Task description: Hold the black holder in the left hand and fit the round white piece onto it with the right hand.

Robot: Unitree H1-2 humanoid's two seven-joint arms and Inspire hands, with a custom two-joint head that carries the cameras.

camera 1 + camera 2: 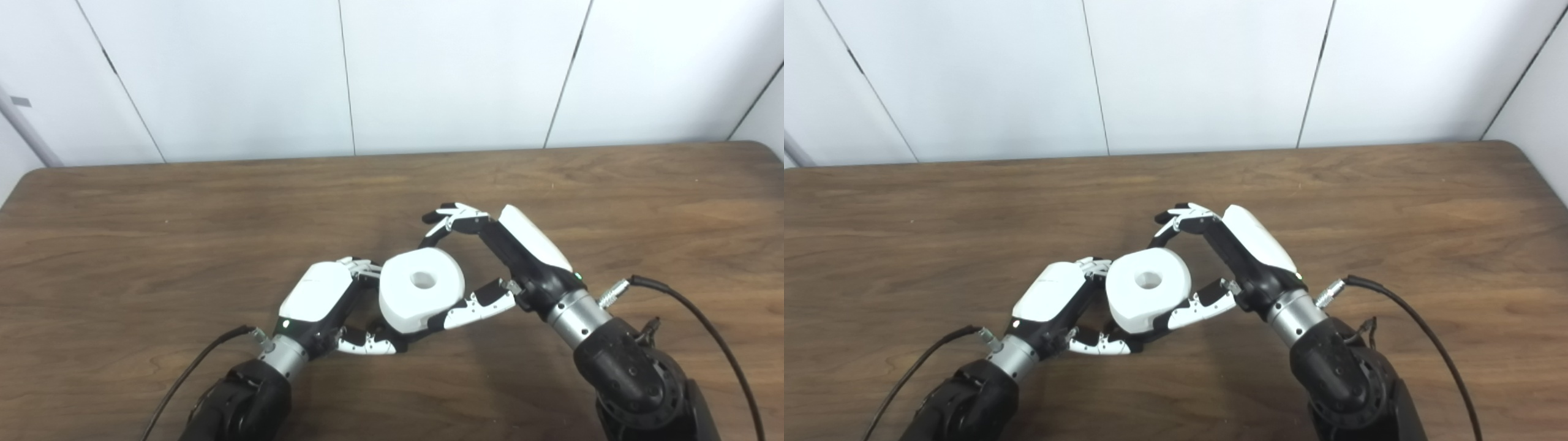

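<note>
The round white piece (411, 301), thick with a hole in its middle, sits tilted between my two hands just above the table. My right hand (511, 254) is shut on it, thumb pressed on its near right side and fingers arched over its far edge. From the left, my left hand (320, 295) curls under it, fingers behind and thumb in front. Of the black holder (387, 332) only a dark sliver shows below the white piece, inside the left hand's grasp; the rest is hidden. The white piece (1144, 301) appears seated over it.
The brown wooden table (184, 233) reaches to a white panelled wall at the back. A black cable (704, 324) trails from the right wrist, and another cable (196, 364) runs from the left wrist.
</note>
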